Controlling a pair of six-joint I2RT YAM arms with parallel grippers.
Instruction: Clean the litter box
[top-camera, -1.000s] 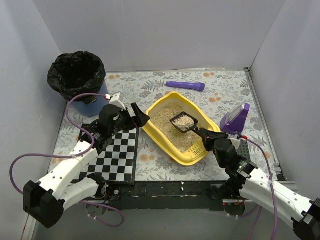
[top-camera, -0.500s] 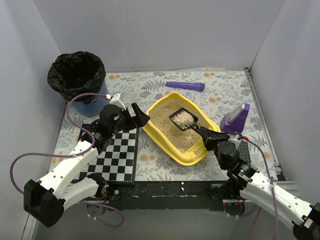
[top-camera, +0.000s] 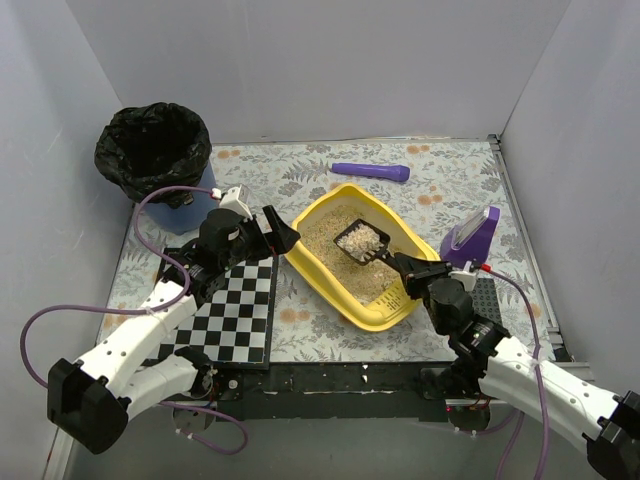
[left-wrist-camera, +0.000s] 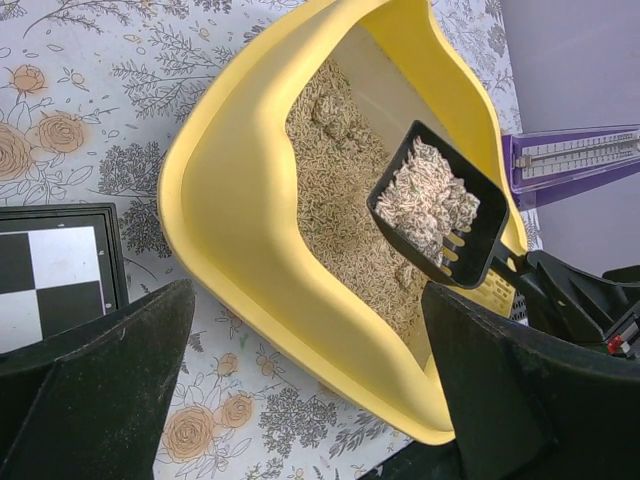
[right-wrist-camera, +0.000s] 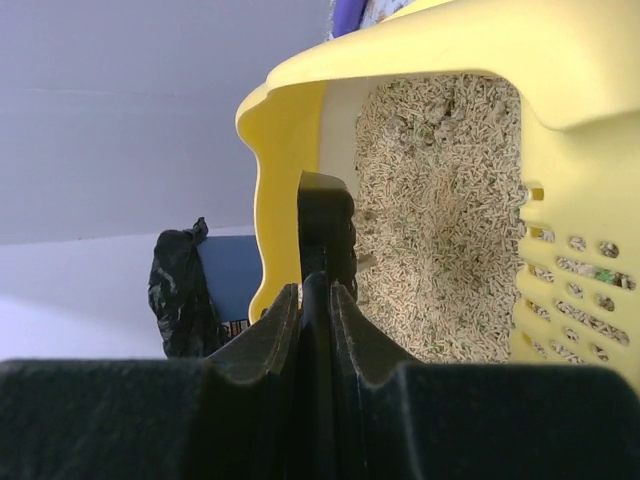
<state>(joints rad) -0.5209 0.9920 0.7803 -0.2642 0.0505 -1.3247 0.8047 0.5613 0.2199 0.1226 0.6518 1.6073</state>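
The yellow litter box (top-camera: 316, 276) with beige litter lies mid-table; it also shows in the left wrist view (left-wrist-camera: 230, 240) and the right wrist view (right-wrist-camera: 590, 250). My right gripper (top-camera: 408, 266) is shut on the handle of the black slotted scoop (top-camera: 361, 241), which hangs above the litter, loaded with a clump. In the right wrist view the jaws (right-wrist-camera: 315, 290) clamp the scoop handle (right-wrist-camera: 325, 225). The scoop (left-wrist-camera: 438, 205) shows full in the left wrist view. My left gripper (top-camera: 284, 231) is open, empty, beside the box's left rim.
A blue bin with a black bag (top-camera: 155, 160) stands at the back left. A purple cylinder (top-camera: 370, 172) lies behind the box. A purple holder (top-camera: 470, 238) stands to the right. A checkered board (top-camera: 228, 310) lies under the left arm.
My right gripper has turned the loaded scoop slightly over the litter. The left arm has not moved.
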